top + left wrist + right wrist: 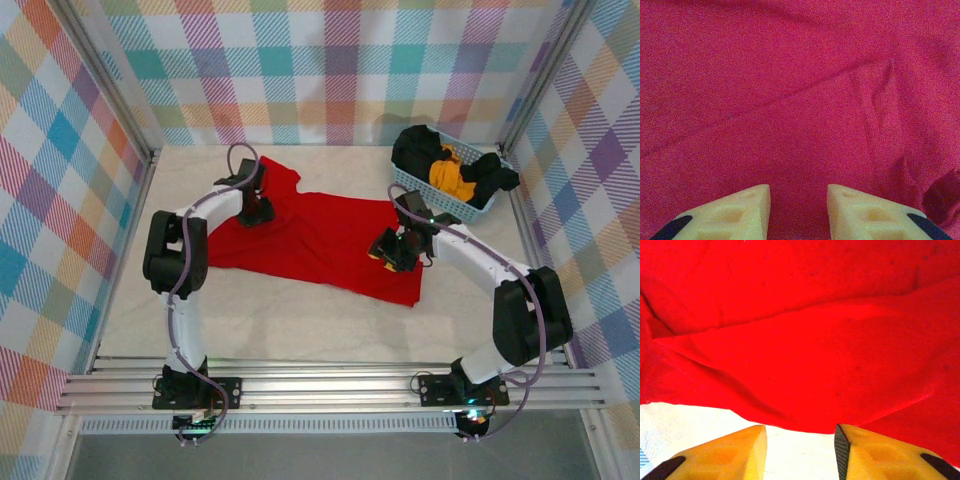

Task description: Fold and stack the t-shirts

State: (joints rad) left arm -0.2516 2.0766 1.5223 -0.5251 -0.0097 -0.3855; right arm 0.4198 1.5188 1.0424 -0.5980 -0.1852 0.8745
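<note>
A bright red t-shirt lies spread and rumpled across the middle of the table. My left gripper hangs over its far left part, near a sleeve. In the left wrist view its jaws stand open, with wrinkled red cloth under them and nothing between them. My right gripper is at the shirt's right side. It is open over the red shirt, near its edge. A black shirt and an orange-yellow shirt lie bunched in the basket.
The light blue lattice basket stands at the back right corner, close behind my right arm. Checked walls close in the table on the left, back and right. Bare white table lies between the red shirt and the arm bases.
</note>
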